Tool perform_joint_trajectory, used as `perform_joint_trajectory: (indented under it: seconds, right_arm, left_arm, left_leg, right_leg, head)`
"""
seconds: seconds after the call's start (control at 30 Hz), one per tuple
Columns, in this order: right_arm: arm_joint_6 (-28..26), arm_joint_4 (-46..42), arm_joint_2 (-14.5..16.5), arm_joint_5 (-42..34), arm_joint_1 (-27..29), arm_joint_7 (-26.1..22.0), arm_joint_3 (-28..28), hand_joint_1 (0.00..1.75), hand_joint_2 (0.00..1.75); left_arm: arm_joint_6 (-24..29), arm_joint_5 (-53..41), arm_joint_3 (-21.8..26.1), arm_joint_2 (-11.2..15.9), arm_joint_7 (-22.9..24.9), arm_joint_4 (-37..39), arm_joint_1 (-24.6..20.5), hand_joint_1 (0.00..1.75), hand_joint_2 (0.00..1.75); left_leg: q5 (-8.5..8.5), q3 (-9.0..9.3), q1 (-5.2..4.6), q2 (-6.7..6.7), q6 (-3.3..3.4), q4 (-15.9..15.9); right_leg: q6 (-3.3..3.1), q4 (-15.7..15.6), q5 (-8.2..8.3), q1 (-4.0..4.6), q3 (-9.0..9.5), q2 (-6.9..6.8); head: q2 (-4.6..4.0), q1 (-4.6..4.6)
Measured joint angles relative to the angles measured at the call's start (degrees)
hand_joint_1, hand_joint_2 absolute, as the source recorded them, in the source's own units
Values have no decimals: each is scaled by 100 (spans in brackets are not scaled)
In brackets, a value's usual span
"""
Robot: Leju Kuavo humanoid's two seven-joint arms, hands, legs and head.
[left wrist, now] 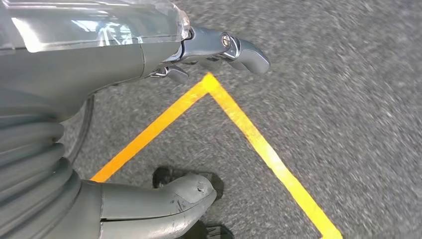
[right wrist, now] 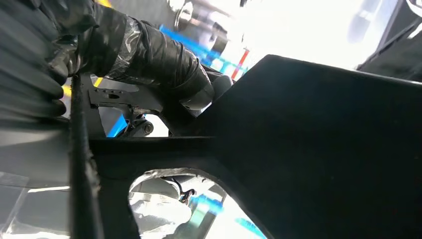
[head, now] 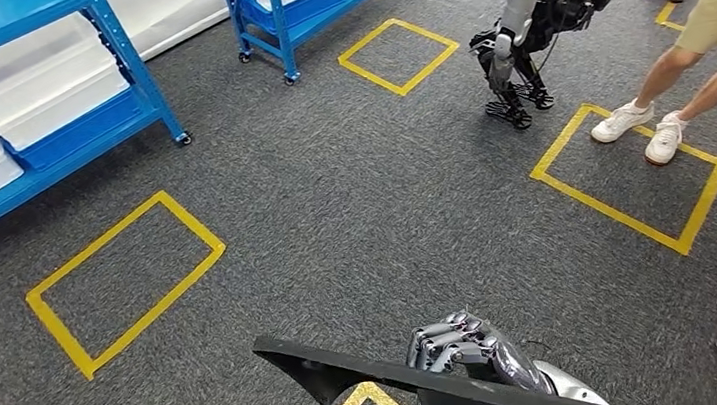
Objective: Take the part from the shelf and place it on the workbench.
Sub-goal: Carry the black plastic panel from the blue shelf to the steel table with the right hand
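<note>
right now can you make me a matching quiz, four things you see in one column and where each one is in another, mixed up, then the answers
Things:
1. flat black angular part
2. blue metal shelf with white bins
3. person in white sneakers
4. other silver and black humanoid robot

Places:
A. far left, beside a yellow tape square
B. held in the right hand, low in the head view
C. far right, feet on a yellow tape outline
D. upper middle, standing on grey carpet left of the person

Pairs: 1-B, 2-A, 3-C, 4-D
</note>
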Motion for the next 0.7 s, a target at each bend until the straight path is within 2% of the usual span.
perform_joint_trajectory:
  seconds: [0.03, 0.07, 0.1, 0.13, 0.17, 0.2, 0.23, 0.27, 0.3, 0.33, 0.37, 0.4, 0.43, 0.47, 0.5, 0.53, 0.57, 0.63, 0.67, 0.7]
  right_arm:
    - [7, -3, -1, -9, 38, -13, -44, 175, 175]
    - [17, -4, -1, -16, 86, -22, -92, 175, 175]
    - [27, -5, 0, -21, 140, -27, -143, 175, 175]
    - [34, -5, 0, -23, 198, -31, -190, 175, 175]
    - [39, -5, 0, -23, 243, -33, -231, 175, 175]
    - [43, -4, 1, -22, 276, -33, -267, 175, 175]
    - [45, -2, 6, -21, 305, -33, -295, 175, 175]
    - [50, 2, 14, -20, 332, -31, -318, 175, 175]
    - [57, 9, 22, -19, 368, -26, -336, 175, 175]
    - [62, 22, 30, -13, 411, -20, -347, 175, 175]
    - [75, 37, 33, -4, 453, -14, -354, 175, 175]
    - [97, 53, 33, 7, 480, -11, -356, 175, 175]
    - [128, 70, 36, 18, 491, -14, -356, 175, 175]
    - [169, 88, 43, 25, 478, -20, -356, 175, 175]
    - [213, 109, 59, 31, 447, -26, -354, 175, 175]
    - [253, 131, 80, 37, 408, -32, -350, 175, 175]
    - [288, 155, 103, 45, 366, -35, -347, 175, 175]
    - [339, 198, 145, 63, 298, -32, -337, 175, 175]
    - [350, 219, 161, 72, 262, -27, -330, 175, 175]
    - [355, 239, 178, 77, 218, -20, -320, 175, 175]
  left_arm:
    - [0, -12, -2, -4, 4, 0, -1, 0, 175]
    - [0, -26, -5, -8, 8, 0, -4, 0, 175]
    - [-1, -49, -11, -13, 11, 0, -10, 0, 175]
    - [-1, -74, -19, -20, 12, 0, -21, 0, 175]
    - [0, -100, -28, -26, 13, 0, -34, 0, 175]
    - [3, -131, -40, -33, 20, 0, -45, 0, 175]
    - [10, -157, -54, -36, 37, 0, -50, 0, 175]
    - [19, -183, -67, -37, 57, 0, -49, 0, 175]
    - [31, -203, -83, -36, 86, 0, -50, 0, 175]
    - [50, -216, -96, -33, 111, 0, -57, 0, 175]
    - [75, -224, -107, -28, 127, 0, -72, 0, 175]
    - [102, -219, -115, -21, 139, 0, -94, 0, 175]
    - [125, -203, -119, -7, 137, 0, -118, 0, 175]
    - [139, -181, -119, 8, 126, 0, -144, 0, 175]
    - [144, -155, -119, 27, 107, 0, -167, 0, 175]
    - [145, -134, -119, 47, 85, 0, -189, 0, 175]
    - [147, -122, -119, 64, 66, 0, -213, 0, 175]
    - [157, -107, -119, 101, 43, -2, -286, 0, 175]
    - [166, -103, -119, 115, 45, -3, -328, 0, 175]
    - [179, -99, -119, 128, 55, -4, -360, 0, 175]
  left_leg:
    - [5, 46, -2, -73, 16, -117]
    - [-7, 50, -17, -66, 40, -133]
    - [10, 46, -21, -9, 78, -143]
    - [37, 49, -19, 55, 123, -166]
    - [68, 53, -15, 123, 174, -194]
    - [95, 51, -14, 197, 218, -222]
    - [111, 44, -24, 276, 248, -235]
    - [116, 31, -44, 351, 264, -238]
    - [118, 18, -63, 430, 269, -236]
    - [118, 9, -78, 505, 271, -235]
    - [118, 6, -91, 574, 272, -234]
    - [115, 8, -101, 639, 271, -234]
    - [110, 17, -111, 697, 267, -233]
    - [99, 27, -131, 751, 254, -230]
    - [85, 34, -150, 803, 237, -224]
    - [74, 40, -167, 853, 215, -218]
    - [66, 44, -181, 909, 192, -217]
    - [45, 57, -179, 991, 146, -212]
    - [-16, 43, -169, 932, 119, -156]
    - [-134, -14, -155, 811, 91, -3]
  right_leg:
    - [45, 13, 15, 1, -35, 66]
    - [95, 10, 41, 0, -65, 131]
    - [141, -6, 72, -7, -85, 191]
    - [176, 0, 73, -11, -101, 170]
    - [201, 73, 18, -6, -143, 56]
    - [215, 262, -110, 3, -235, -101]
    - [221, 574, -302, 11, -379, -285]
    - [228, 955, -505, 19, -557, -406]
    - [235, 1314, -661, 18, -719, -452]
    - [237, 1539, -727, 17, -811, -471]
    - [231, 1549, -681, 17, -791, -486]
    - [215, 1336, -543, 21, -653, -515]
    - [185, 962, -361, 32, -428, -592]
    - [145, 553, -222, 63, -190, -730]
    - [101, 233, -131, 94, -15, -841]
    - [62, 47, -96, 124, 76, -922]
    - [34, -18, -103, 149, 93, -937]
    - [-23, -49, -70, 138, 75, -818]
    - [-59, -75, -49, 123, 80, -763]
    - [-97, -102, -25, 106, 83, -712]
  head:
    - [0, 0]
    - [0, 0]
    - [0, 0]
    - [0, 1]
    - [0, 1]
    - [0, 2]
    - [1, 2]
    - [1, 2]
    - [1, 2]
    - [1, 2]
    - [0, 2]
    - [0, 1]
    - [0, 2]
    - [0, 2]
    - [0, 1]
    - [0, 1]
    - [0, 1]
    - [0, 1]
    - [0, 1]
    - [0, 1]
